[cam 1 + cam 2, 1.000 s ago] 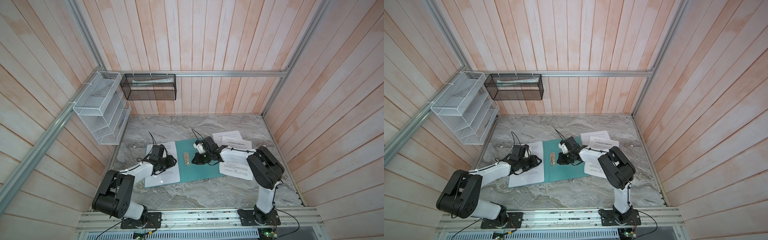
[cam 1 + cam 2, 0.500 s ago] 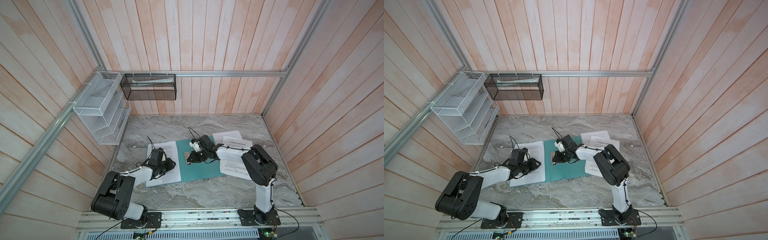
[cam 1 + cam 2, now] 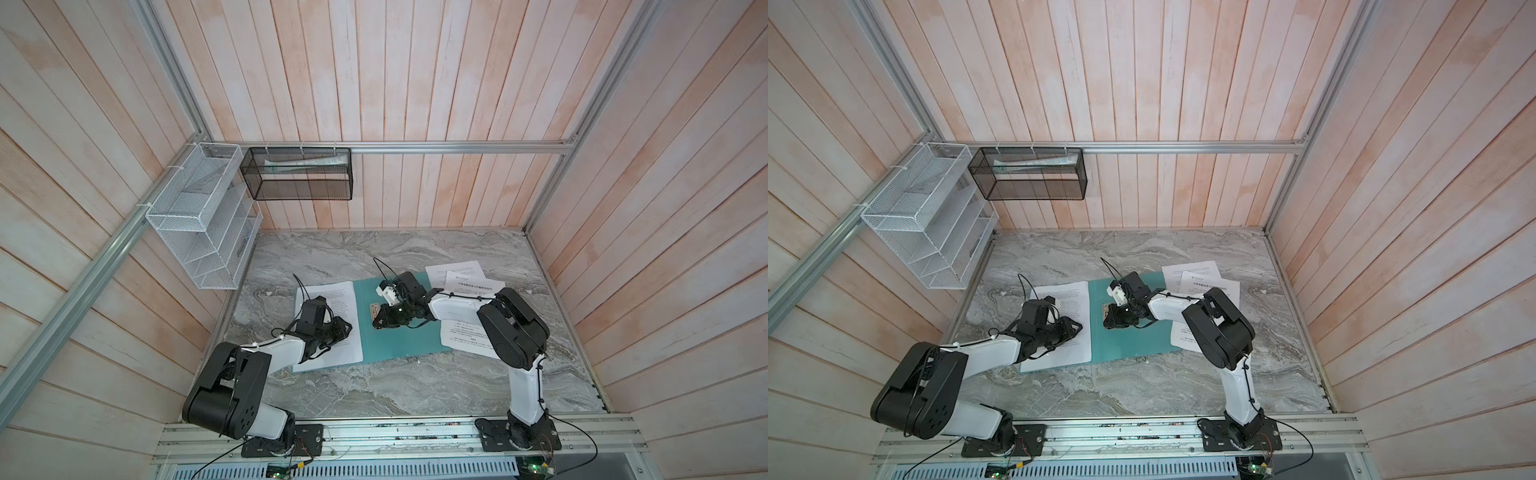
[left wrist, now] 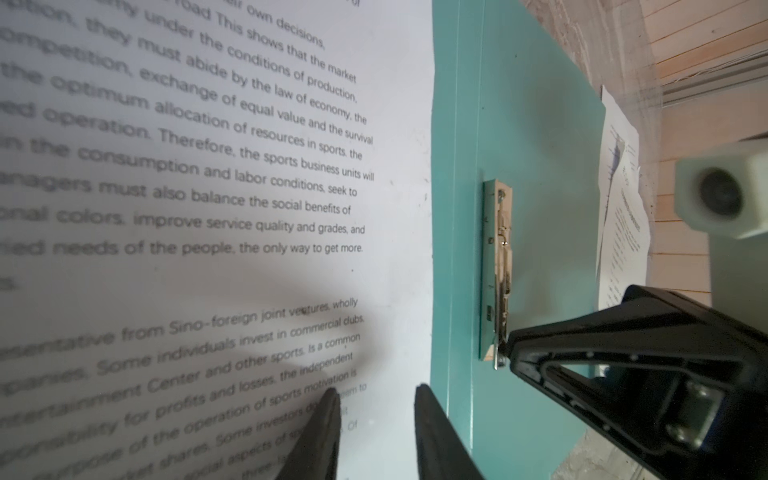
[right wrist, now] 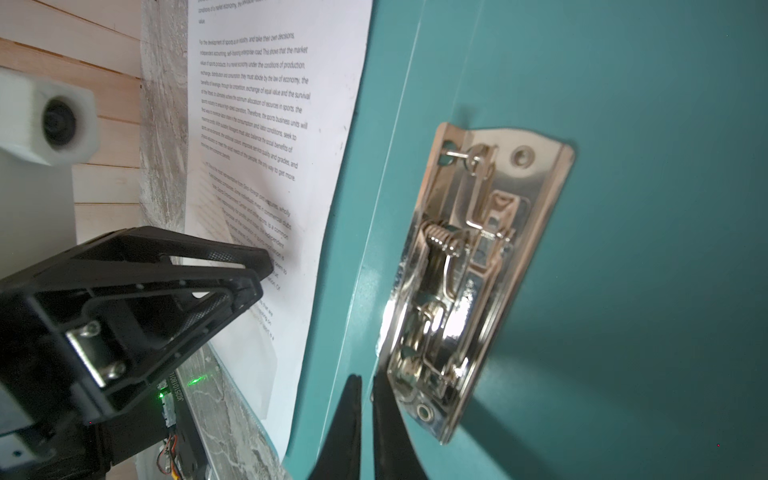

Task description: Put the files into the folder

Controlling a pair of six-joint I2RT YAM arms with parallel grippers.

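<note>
Work is judged barely begun: one sheet is laid on the open folder's left half, with the left gripper narrowly parted over it; the right gripper, nearly closed, is set against the folder's metal clip; other files are seen beside its right edge

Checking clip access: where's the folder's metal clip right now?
In both top views the metal clip lies on the right panel of the open folder, beside the fold, the right gripper at its near end and a printed sheet on the left panel.
</note>
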